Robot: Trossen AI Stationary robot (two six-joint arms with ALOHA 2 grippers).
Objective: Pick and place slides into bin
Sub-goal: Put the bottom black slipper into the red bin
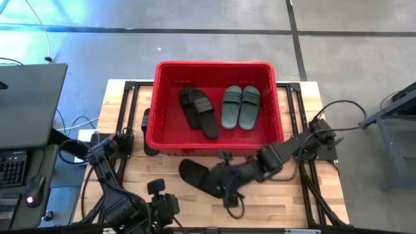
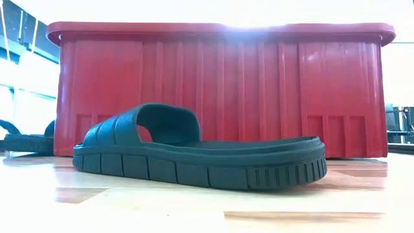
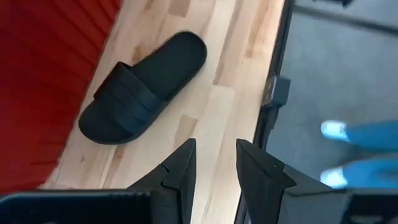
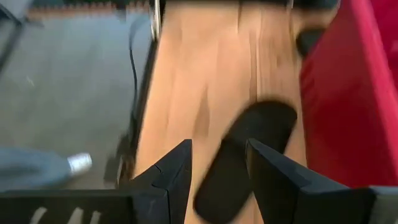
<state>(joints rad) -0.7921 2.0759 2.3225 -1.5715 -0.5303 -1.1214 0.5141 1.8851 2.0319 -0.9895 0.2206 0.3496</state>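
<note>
Lowering the right gripper [image 4: 217,171], fingers spread, squarely over the black slide [image 1: 198,177] on the table beside the red bin [image 1: 214,67], close across its ribbed strap before lifting

Grey concrete floor [image 1: 195,45] with dark seams surrounds the wooden table [image 1: 286,195]; a desk [image 1: 29,97] with keyboard [image 1: 12,170] stands alongside.

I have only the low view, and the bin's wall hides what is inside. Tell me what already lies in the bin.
Observer: In the bin lie two black slides and two green slides.
Operator: Give me the right gripper's place.
Observer: The right gripper hangs open above the black slide in front of the bin.
Operator: Now the left one.
Observer: The left gripper, open, faces the same black slide on the table in front of the bin.
</note>
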